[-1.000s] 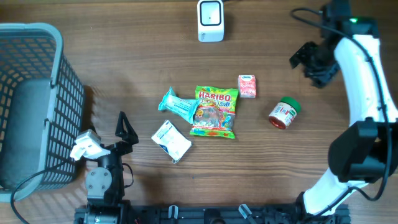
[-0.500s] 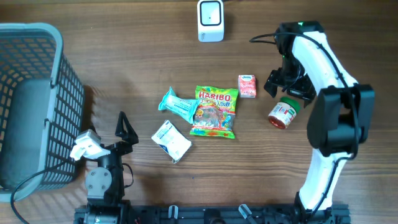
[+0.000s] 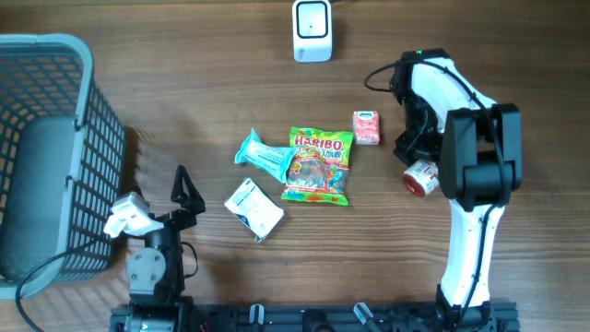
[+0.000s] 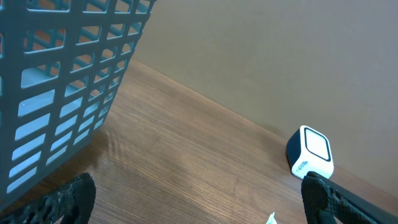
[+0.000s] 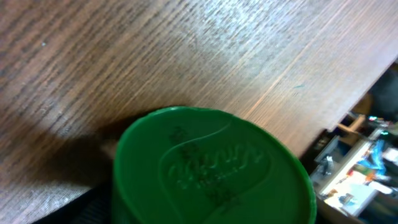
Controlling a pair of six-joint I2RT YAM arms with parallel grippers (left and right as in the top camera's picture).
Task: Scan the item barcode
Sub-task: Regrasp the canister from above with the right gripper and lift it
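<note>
A small jar with a red-and-white label (image 3: 423, 178) lies on its side on the wooden table (image 3: 184, 83), right of the other items. My right gripper (image 3: 412, 149) has come down over its lid end. The green lid (image 5: 211, 168) fills the lower half of the right wrist view, with one dark finger (image 5: 78, 208) beside it; contact is not visible. The white scanner (image 3: 312, 30) stands at the far edge and also shows in the left wrist view as the scanner (image 4: 310, 152). My left gripper (image 3: 184, 192) rests open near the front edge, its fingertips (image 4: 69, 198) far apart over bare wood.
A Haribo bag (image 3: 318, 166), a teal packet (image 3: 261, 153), a pink box (image 3: 367, 127) and a white packet (image 3: 253, 208) lie mid-table. A grey mesh basket (image 3: 55, 83) stands at the left. The table edge (image 5: 348, 93) runs far behind the jar.
My right arm swung in from the far right and dropped onto the jar, now covering its green lid from above. The jar shifted slightly toward the front. The left arm stayed still.
</note>
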